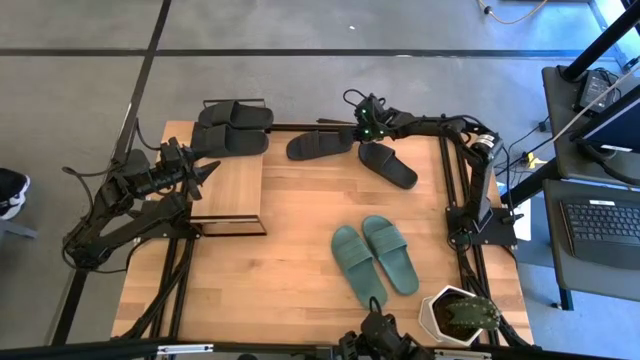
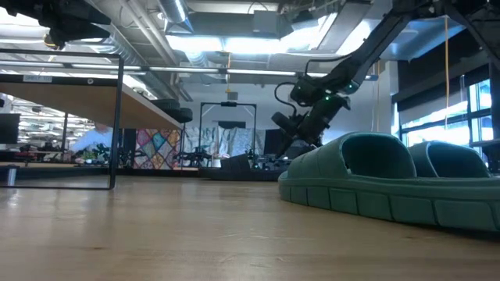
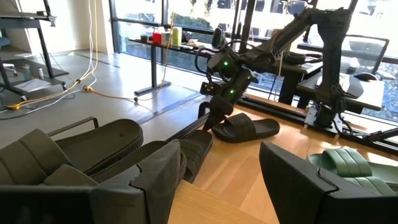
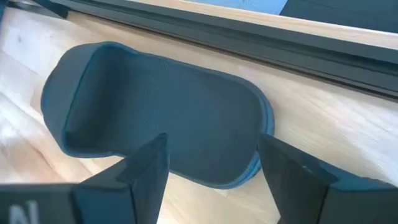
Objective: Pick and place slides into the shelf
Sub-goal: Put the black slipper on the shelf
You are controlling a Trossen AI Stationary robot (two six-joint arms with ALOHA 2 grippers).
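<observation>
Two dark jointed arms, green light glowing on the right arm [image 1: 368, 128].

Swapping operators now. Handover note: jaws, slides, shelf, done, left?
Left gripper: jaws open, empty, waiting over the small wooden-topped, black-framed shelf.
Right gripper: jaws open, straddling a black rubber slide at the table's far edge, not yet gripped.
Second loose black slide beside it; teal-green rubber pair mid-table.
Done: one black pair lies at the shelf's far end.
Left: four slides.
</observation>
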